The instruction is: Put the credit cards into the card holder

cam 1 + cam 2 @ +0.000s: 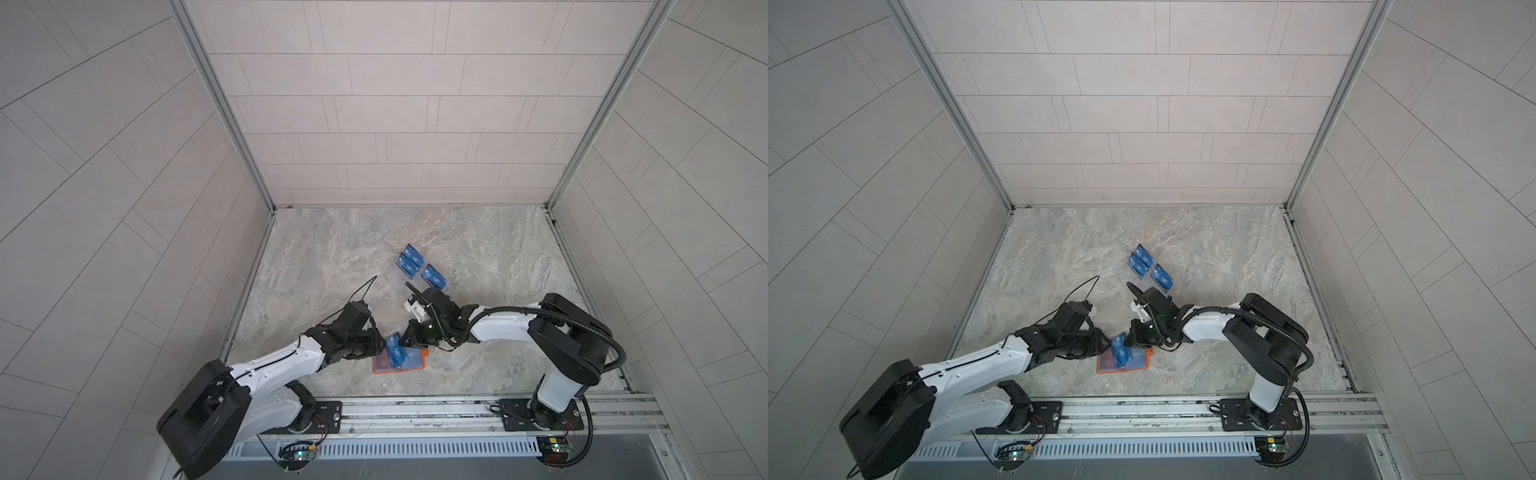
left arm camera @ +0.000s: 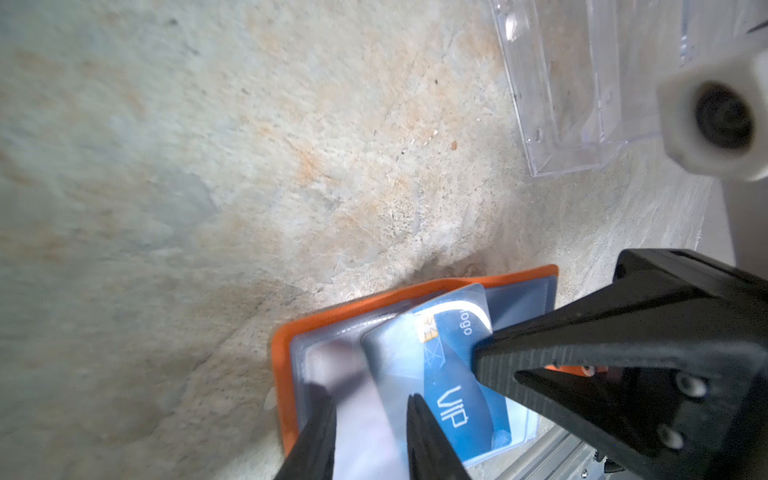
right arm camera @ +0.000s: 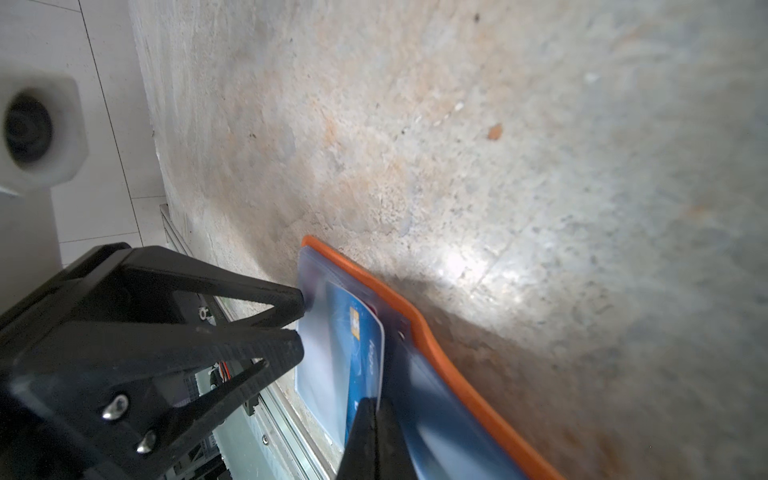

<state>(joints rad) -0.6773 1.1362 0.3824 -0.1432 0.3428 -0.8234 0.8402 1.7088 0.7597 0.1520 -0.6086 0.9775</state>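
While the blue rectangular plastic card [image 3: 361,345] is clamped in the right gripper [image 3: 376,403], just ahead of the left gripper [image 2: 370,401] narrowed onto a clear plastic sleeve [image 3: 320,374] of the orange book-like card holder [image 2: 282,374], jamming may be caused by skew.

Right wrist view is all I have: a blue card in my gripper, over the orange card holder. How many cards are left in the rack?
Observer: Three blue cards sit in the clear rack, in both top views.
Operator: Is the left gripper holding a sleeve open?
Observer: In the left wrist view a clear sleeve runs between its fingers; pinched or not, I cannot tell.
Operator: Where is my card over the holder?
Observer: In a top view the held card, in the right gripper, crosses the middle of the open card holder, orange showing on either side.
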